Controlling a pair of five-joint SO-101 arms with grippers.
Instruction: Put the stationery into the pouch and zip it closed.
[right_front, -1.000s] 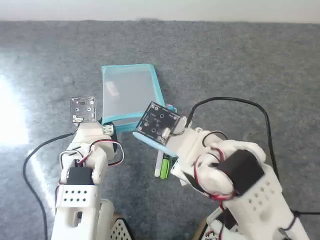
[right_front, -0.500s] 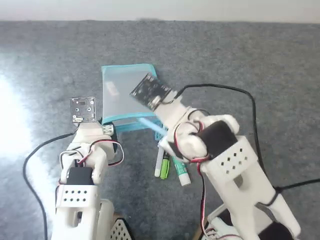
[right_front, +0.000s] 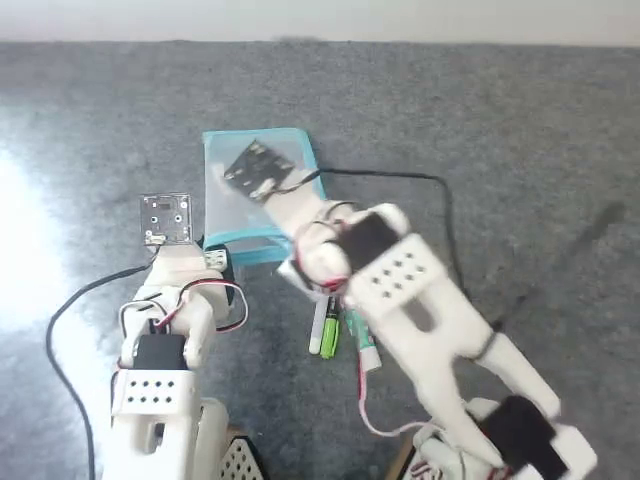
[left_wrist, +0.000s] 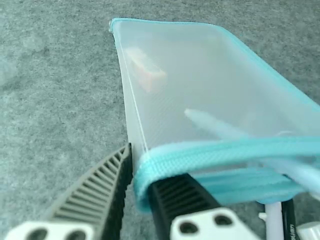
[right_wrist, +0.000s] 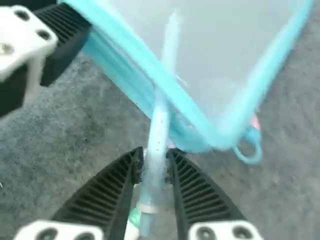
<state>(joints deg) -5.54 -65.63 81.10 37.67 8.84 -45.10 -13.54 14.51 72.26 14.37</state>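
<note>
A translucent pouch (right_front: 228, 215) with a teal zip edge lies on the grey mat. My left gripper (left_wrist: 139, 172) is shut on the pouch's zip rim (left_wrist: 210, 150) at its near corner, holding the mouth up. My right gripper (right_wrist: 155, 155) is shut on a light blue pen (right_wrist: 162, 120), whose front half reaches through the mouth into the pouch (right_wrist: 225, 55). In the left wrist view the pen's tip (left_wrist: 212, 126) shows inside the pouch (left_wrist: 200, 80), and a pale orange eraser (left_wrist: 146, 69) lies deeper in. In the high view the left gripper (right_front: 215, 262) sits at the pouch's near left corner.
A white pen (right_front: 317, 330), a green marker (right_front: 331, 335) and a third green-capped stick (right_front: 364, 345) lie on the mat just in front of the pouch, under the right arm. The zip's ring pull (right_wrist: 248, 146) hangs at the pouch's right corner. The left gripper's fingers (right_wrist: 60, 35) are well to the left of the pen.
The right arm has swung forward and left over the pouch, carrying the blue pen from in front of the mouth to partly inside. The left arm and pouch have stayed put.
</note>
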